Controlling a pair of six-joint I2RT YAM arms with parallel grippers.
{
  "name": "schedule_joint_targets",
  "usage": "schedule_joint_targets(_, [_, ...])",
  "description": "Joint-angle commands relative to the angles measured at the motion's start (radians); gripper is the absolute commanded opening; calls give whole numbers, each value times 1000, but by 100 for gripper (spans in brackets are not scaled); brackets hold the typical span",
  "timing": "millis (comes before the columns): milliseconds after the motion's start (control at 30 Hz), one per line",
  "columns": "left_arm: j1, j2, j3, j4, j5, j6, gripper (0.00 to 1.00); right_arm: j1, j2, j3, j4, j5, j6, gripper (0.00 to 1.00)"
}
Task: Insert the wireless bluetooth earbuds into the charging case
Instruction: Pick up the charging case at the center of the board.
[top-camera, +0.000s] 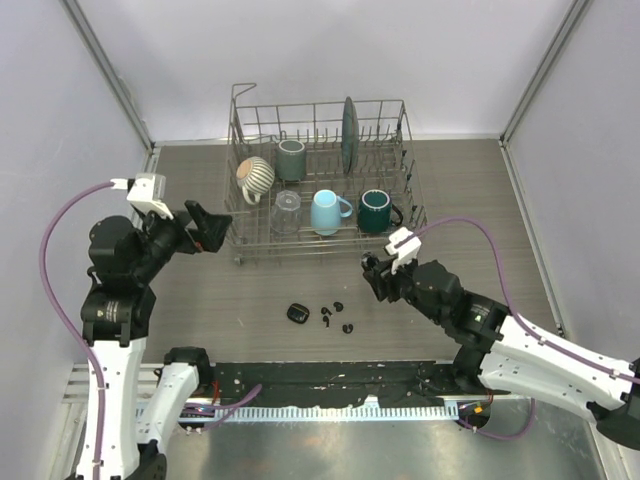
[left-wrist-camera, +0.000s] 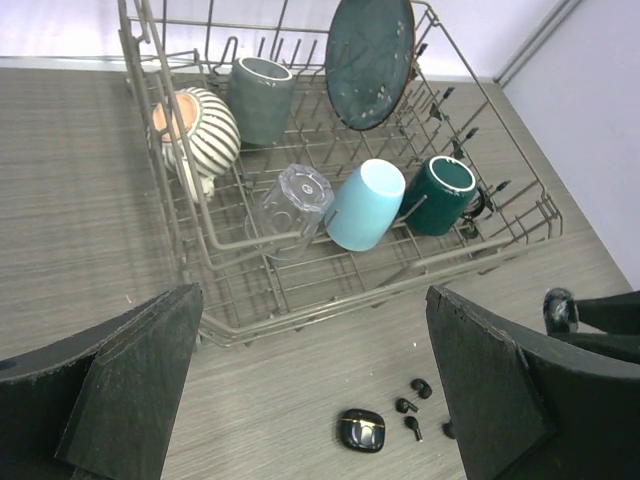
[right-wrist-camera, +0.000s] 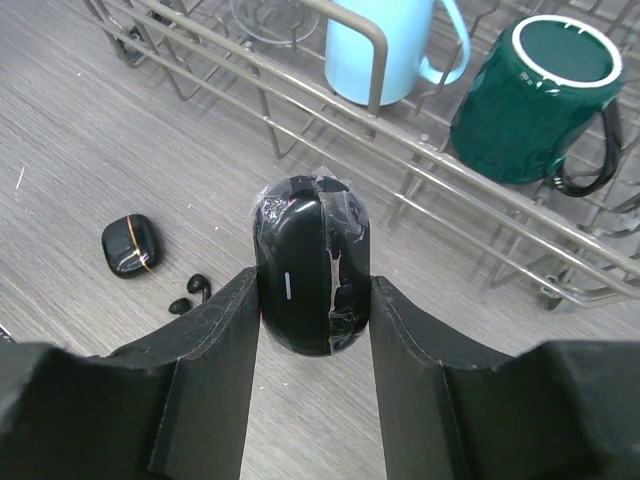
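Observation:
My right gripper (right-wrist-camera: 312, 292) is shut on a glossy black oval charging case (right-wrist-camera: 312, 265) wrapped in clear film, held closed and upright above the table; from above, the gripper (top-camera: 368, 272) hovers right of the loose pieces. A second black case (top-camera: 297, 313) with a gold line lies on the table (left-wrist-camera: 361, 430) (right-wrist-camera: 131, 245). Beside it lie tiny black earbuds (top-camera: 327, 314) (left-wrist-camera: 405, 405) (right-wrist-camera: 199, 286). My left gripper (top-camera: 215, 228) (left-wrist-camera: 312, 300) is open and empty, raised at the rack's left front corner, well away from them.
A wire dish rack (top-camera: 300, 243) fills the back of the table, holding a striped mug (top-camera: 256, 175), grey cup (top-camera: 291, 158), glass (top-camera: 286, 211), light blue mug (top-camera: 326, 211), green mug (top-camera: 376, 210) and dark plate (top-camera: 348, 122). Walls close both sides.

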Motion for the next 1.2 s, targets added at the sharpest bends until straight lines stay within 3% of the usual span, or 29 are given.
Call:
schedule_joint_targets(0, [2, -62, -60, 108, 81, 20, 100, 6, -105, -35, 102, 54, -91, 1])
schedule_joint_targets(200, [2, -97, -100, 180, 70, 27, 100, 6, -184, -86, 180, 28, -158, 1])
schedule_joint_targets(500, [2, -67, -86, 193, 118, -6, 100, 6, -158, -63, 164, -49, -180, 1])
schedule_joint_targets(667, [2, -18, -35, 84, 203, -26, 100, 6, -139, -37, 148, -152, -198, 1])
schedule_joint_targets(800, [-3, -19, -89, 157, 329, -175, 100, 9, -40, 37, 53, -215, -230, 1])
schedule_joint_targets(933, [-27, -66, -126, 202, 343, -230, 100, 45, 23, 112, -7, -138, -242, 1])
schedule_joint_targets(1167, [-80, -77, -161, 202, 369, -290, 100, 157, -18, 82, 114, -140, -329, 1])
